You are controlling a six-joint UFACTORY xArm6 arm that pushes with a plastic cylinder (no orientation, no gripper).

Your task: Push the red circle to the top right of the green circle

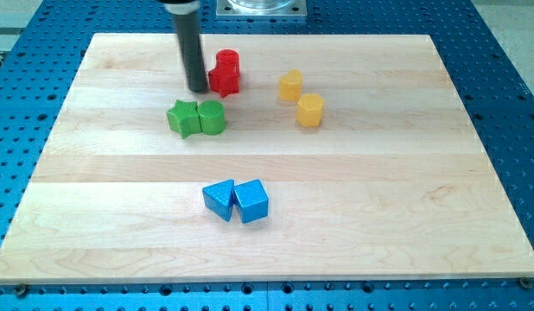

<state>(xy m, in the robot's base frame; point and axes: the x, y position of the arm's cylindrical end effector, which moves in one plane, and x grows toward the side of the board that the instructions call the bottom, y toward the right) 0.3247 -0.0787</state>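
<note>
A blue perforated metal base [500,52] frames the scene, and on it lies the pale wooden surface [379,190], a smooth board with faint grain running across the view. The straight dark rod [190,47] comes down from the view's top, and my tip [198,89] rests on the surface; this end effector is a plain rod with nothing to part or close, so it clamps on nothing. Just to the view's right of my tip, touching or nearly touching it, sit two red plastic blocks with dimpled tops: a rounded red circle [227,61] and, pressed against its lower edge, a second red block [224,80] shaped like a star. Below my tip lie a green star-shaped block [184,117] and the green circle [212,117], touching side by side. Further to the view's right stand two yellow blocks [290,85] [310,111], one heart-shaped and one hexagonal, close together. Near the view's bottom centre, two blue angular blocks [219,199] [251,201] touch.
</note>
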